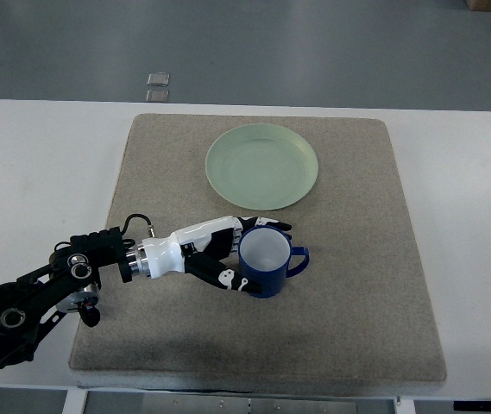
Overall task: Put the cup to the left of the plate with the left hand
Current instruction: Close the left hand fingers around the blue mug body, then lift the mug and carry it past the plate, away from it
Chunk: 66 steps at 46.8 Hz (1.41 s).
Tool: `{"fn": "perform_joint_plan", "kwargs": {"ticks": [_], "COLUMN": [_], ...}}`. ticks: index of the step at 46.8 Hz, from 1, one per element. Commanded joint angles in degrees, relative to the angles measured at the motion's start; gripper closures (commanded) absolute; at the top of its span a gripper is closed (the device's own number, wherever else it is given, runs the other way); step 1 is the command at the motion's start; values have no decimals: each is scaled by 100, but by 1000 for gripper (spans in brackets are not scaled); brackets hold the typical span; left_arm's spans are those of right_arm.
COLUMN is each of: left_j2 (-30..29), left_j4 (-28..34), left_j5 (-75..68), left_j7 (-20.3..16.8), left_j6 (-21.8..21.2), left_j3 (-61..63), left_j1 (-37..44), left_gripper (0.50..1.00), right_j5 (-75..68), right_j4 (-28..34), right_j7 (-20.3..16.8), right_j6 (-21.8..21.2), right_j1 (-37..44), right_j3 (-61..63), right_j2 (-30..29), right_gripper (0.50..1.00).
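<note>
Top view: left robot hand (228,253) grips blue cup (265,263) below plate (262,166).

The cup (267,262) stands on the mat (357,285), nearer than the plate (262,166).

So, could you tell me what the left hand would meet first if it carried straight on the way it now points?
The left hand points toward the picture's right and is already wrapped around the blue cup, so the cup comes first. Beyond it lies only bare mat, as far as this view shows.
</note>
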<state>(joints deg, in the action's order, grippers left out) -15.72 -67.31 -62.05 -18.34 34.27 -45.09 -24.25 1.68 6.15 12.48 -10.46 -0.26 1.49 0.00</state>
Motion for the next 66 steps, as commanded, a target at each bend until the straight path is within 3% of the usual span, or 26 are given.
{"fn": "perform_joint_plan", "kwargs": {"ticks": [1,10,15,17,22,33,41,52,66], "left_j2": [-1,-10,-10,-10,-19,-36,-115,-431,-660], "left_j4": [7,7,7,7,-2,-19,-28,24,587], "left_j5": [-8,-35,-35,-35,-35,0,44,79,88], "left_j7": [6,-3,-3,-3,-12,-20,-38,-38,-64], "left_j6": [1,-52,-60,-95,-157,-201,-456,-482,-877], "left_j3": [0,9,0,0,0,-105,-517,-1633,-2109], "left_j1": [-9,-9,-9,-9,-18,-27,-150,-378,-528], "left_gripper": [645,679,758,765,870,986,1000,1000,1000], "right_j5": [-1,-1,-1,-1,-1,-1,-1,-1,-1], "right_j4": [0,0,0,0,0,0,0,0,0], "right_j7": [0,0,0,0,0,0,0,0,0], "right_j6": [0,0,0,0,0,0,0,0,0], "right_j1": [0,0,0,0,0,0,0,0,0], "right_j3": [0,0,0,0,0,0,0,0,0], "right_j2": [0,0,0,0,0,0,0,0,0], "right_gripper": [568,568,568,568,568,568,568,568,568]}}
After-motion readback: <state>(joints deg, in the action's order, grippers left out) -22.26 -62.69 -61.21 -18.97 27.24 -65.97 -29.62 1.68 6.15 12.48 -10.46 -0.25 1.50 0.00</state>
